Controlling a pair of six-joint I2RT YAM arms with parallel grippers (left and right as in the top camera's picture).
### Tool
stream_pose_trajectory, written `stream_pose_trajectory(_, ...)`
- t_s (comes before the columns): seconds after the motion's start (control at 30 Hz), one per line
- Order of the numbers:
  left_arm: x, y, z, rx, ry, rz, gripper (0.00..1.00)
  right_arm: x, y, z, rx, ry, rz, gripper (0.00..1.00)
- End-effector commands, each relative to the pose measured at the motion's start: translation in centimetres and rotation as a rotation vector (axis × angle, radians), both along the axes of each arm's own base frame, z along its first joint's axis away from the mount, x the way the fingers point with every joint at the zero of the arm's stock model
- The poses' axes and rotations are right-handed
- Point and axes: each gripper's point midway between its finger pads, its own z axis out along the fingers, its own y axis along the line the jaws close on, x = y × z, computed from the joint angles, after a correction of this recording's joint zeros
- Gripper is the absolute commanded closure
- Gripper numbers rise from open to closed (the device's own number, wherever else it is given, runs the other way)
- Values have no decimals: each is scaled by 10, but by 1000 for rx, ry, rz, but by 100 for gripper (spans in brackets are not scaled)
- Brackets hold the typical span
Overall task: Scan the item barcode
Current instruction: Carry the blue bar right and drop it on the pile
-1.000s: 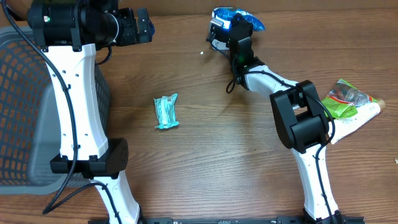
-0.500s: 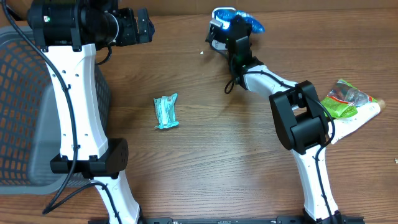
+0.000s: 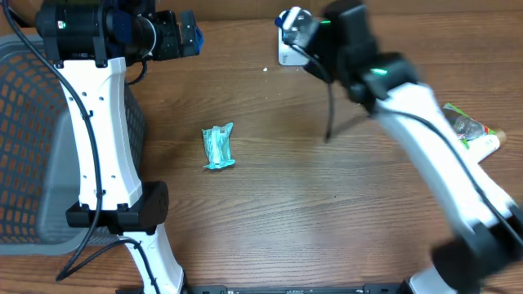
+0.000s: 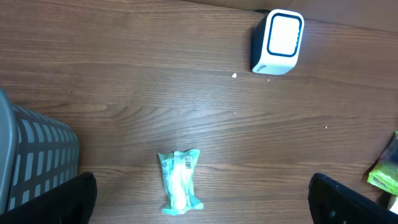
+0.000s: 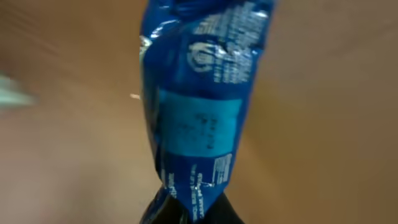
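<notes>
Blue packet (image 5: 199,106) sits pinched by one end in your right gripper (image 5: 189,213), up near the scanner (image 3: 288,45) at twelve o'clock, and you're past the presenting step: next, carry it away from the scanner to the right, while your left gripper (image 3: 186,34) stands wide open at eleven o'clock.

Overhead, the right arm (image 3: 409,106), smeared by motion, covered part of the scanner (image 3: 284,54) and of the green packet (image 3: 478,129); the basket (image 3: 24,163) ran off the left edge. At the left wrist, only the tips of the left tool's fingers (image 4: 74,199) showed at the lower edge, and the barcode on the teal packet (image 4: 180,182) was too small to read. The right wrist view was blurred: print on the blue packet (image 5: 199,112) was illegible, its top cropped, the right tool (image 5: 189,216) a dark shape cut by the bottom edge.
</notes>
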Motion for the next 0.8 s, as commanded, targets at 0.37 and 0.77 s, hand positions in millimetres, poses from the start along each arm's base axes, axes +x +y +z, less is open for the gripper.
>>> stream_pose_trajectory(0.37, -5, -4, 8, -1, -22, -21, 0, -26, -112, -32, 705, 668, -752, 96)
stream_pose_trajectory(0.77, -4, -4, 8, -1, -22, -21, 0, -11, -281, -147, 692, 552, -1488, 96)
